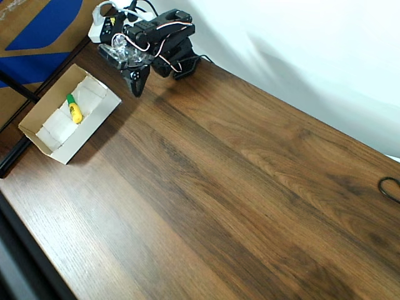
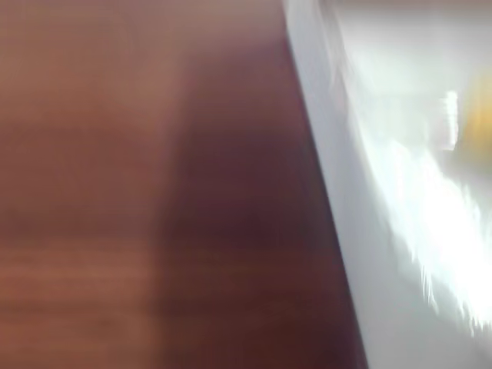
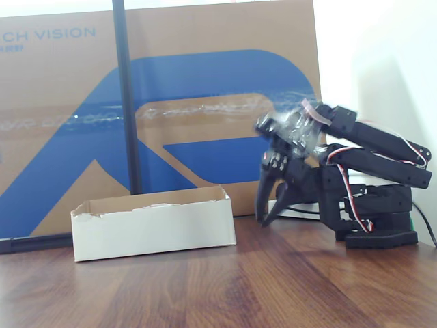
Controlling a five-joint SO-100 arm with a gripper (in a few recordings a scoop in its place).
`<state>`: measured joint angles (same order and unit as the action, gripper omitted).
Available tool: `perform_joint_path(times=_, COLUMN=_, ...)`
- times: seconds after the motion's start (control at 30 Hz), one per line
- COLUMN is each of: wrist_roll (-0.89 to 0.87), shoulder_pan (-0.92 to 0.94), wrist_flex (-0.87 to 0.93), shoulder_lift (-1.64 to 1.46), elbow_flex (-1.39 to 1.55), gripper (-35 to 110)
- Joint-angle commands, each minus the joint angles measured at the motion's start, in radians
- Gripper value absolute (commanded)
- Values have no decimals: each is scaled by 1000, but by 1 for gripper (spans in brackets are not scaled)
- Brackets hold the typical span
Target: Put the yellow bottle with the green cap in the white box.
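Yellow bottle [image 1: 75, 110] flat inside white box [image 1: 94, 130]

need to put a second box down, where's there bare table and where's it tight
Overhead, the wooden table is bare from the white box across to the right edge, where a black cable loop sits. It is crowded at the top left: the box holding the yellow bottle, with the end effector and folded arm beside it.
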<state>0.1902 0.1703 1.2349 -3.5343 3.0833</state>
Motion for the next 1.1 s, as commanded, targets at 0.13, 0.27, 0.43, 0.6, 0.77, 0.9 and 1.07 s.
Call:
perform_joint_path(times=0.13, wrist_roll=20, shoulder_pan=26, wrist_flex=81, shoulder_lift=-35, elbow_flex=58, gripper=0)
perform_joint_path(times=0.27, wrist_roll=38, shoulder_pan=18, wrist_flex=127, shoulder_lift=-35, elbow_flex=49, gripper=0)
perform_joint_path(times=0.43, wrist_roll=95, shoulder_pan=-121, wrist_flex=219, shoulder_lift=-35, elbow_flex=29, gripper=0)
perform_joint_path(times=0.6, wrist_roll=72, shoulder_pan=-179, wrist_flex=224, shoulder_lift=-32, elbow_flex=28, gripper=0)
perform_joint_path(times=0.77, wrist_roll=52, shoulder_pan=-175, wrist_flex=225, shoulder_lift=-32, elbow_flex=26, gripper=0)
perform_joint_path(times=0.9, wrist_roll=51, shoulder_pan=-175, wrist_flex=225, shoulder_lift=-32, elbow_flex=26, gripper=0)
perform_joint_path(times=1.07, wrist_roll=49, shoulder_pan=-175, wrist_flex=225, shoulder_lift=-32, elbow_flex=26, gripper=0)
